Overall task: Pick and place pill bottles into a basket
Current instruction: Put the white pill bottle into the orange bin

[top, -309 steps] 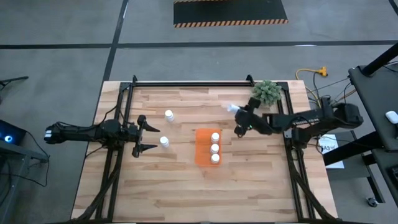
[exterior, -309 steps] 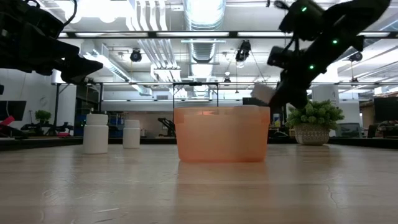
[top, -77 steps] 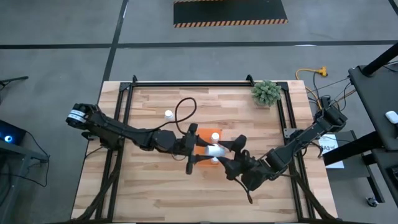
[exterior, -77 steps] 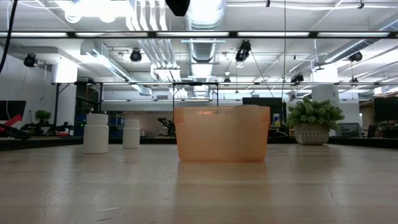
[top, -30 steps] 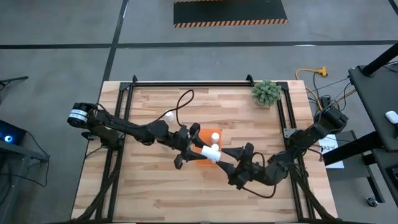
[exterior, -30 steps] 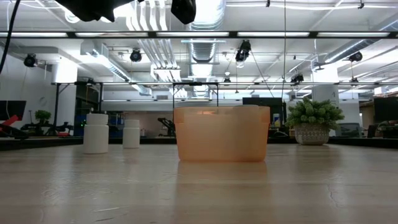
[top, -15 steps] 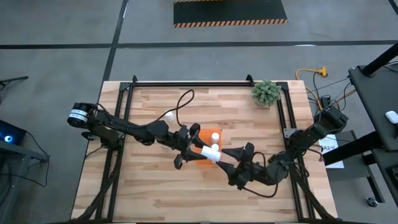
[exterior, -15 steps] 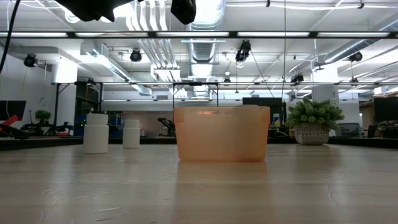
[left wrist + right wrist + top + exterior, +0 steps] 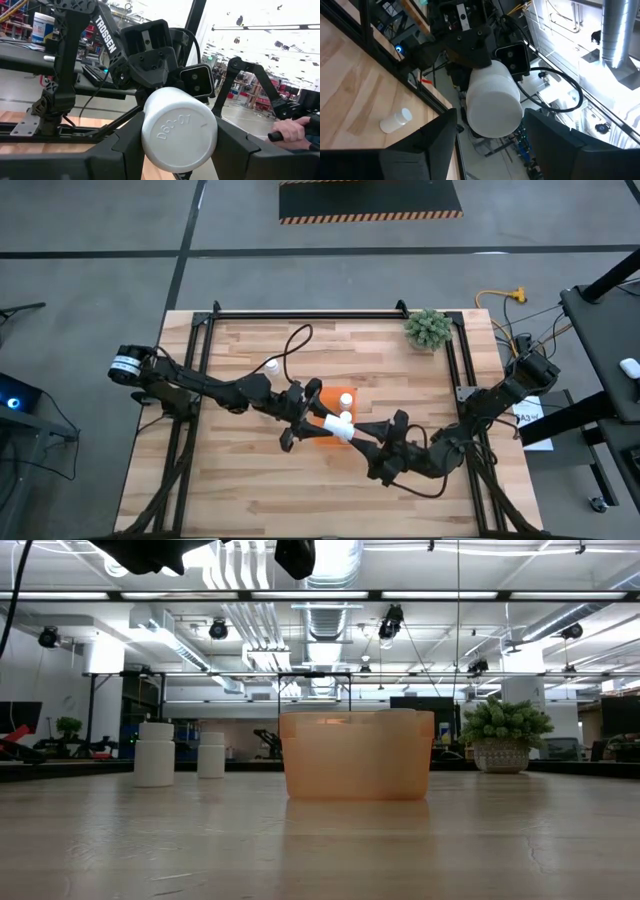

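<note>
Pill bottle (image 9: 333, 425) number one of my concerns sits lying sideways in mid-air at the centre of the high view, above the orange basket (image 9: 322, 397), held between my two arms. My left gripper (image 9: 302, 420) has its jaws clamped on the bottle's body, as the left wrist view shows with the bottle's flat end (image 9: 179, 131) squeezed between them. My right gripper (image 9: 367, 431) points in from the lower right with its jaws spread on either side of the same bottle (image 9: 493, 104); I think they stand just off it, though the angle is too steep to be sure they are not touching. Upright bottles (image 9: 345, 399) show in the basket's right-hand row, and a spare bottle (image 9: 271, 365) stands on the tabletop (image 9: 250, 490) toward the upper left. To hand over well, I judge I should seat the right jaws squarely on the body before my left lets go, then turn the bottle cap-up over a free slot.
</note>
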Robot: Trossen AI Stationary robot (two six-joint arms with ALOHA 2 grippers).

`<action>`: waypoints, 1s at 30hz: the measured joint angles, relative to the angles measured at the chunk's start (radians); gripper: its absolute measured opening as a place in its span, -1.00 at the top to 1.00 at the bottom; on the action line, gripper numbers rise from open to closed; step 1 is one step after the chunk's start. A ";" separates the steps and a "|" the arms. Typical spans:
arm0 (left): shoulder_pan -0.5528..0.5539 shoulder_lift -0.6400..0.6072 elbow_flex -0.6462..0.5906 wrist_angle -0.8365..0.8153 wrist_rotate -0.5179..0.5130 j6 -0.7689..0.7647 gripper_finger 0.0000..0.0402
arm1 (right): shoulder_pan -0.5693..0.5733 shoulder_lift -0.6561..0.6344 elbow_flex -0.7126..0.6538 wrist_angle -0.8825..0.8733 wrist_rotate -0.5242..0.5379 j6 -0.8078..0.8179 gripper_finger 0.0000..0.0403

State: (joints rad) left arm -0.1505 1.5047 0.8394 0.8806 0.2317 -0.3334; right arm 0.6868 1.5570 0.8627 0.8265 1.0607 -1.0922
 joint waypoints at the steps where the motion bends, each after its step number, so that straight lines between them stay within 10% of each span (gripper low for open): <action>1: 0.000 0.000 0.000 0.000 0.000 0.000 0.18 | 0.000 0.000 0.000 0.000 0.000 -0.004 -0.09; 30: 0.000 0.091 0.069 0.001 0.013 -0.006 0.18 | -0.019 0.001 0.000 -0.008 -0.041 0.029 -0.09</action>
State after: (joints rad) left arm -0.1505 1.5955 0.9085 0.8812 0.2446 -0.3393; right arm 0.6674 1.5578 0.8627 0.8185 1.0199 -1.0634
